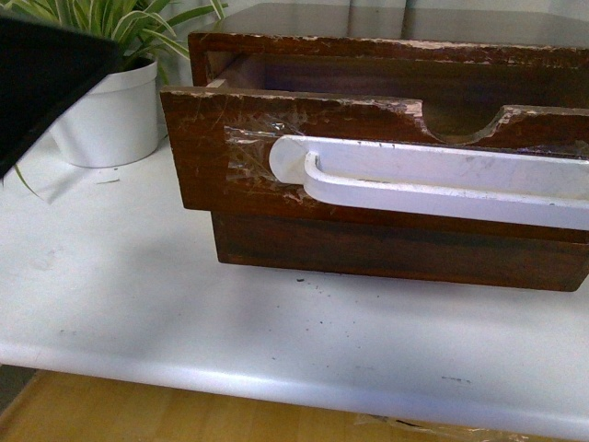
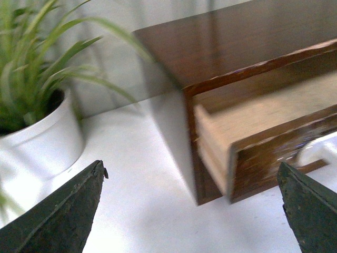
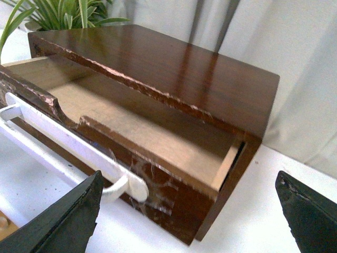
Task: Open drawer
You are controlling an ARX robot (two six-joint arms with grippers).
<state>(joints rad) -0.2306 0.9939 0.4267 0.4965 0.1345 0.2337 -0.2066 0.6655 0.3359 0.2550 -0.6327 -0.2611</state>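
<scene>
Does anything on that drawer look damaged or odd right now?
Yes. The drawer has a scratched front, and its top rim is chipped pale. The white handle is held on with crinkled clear tape, with no screws visible. Dark specks lie on the table just below it.

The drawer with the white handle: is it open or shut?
Partly open: the drawer juts out of the cabinet, and the right wrist view shows its inside floor.
</scene>
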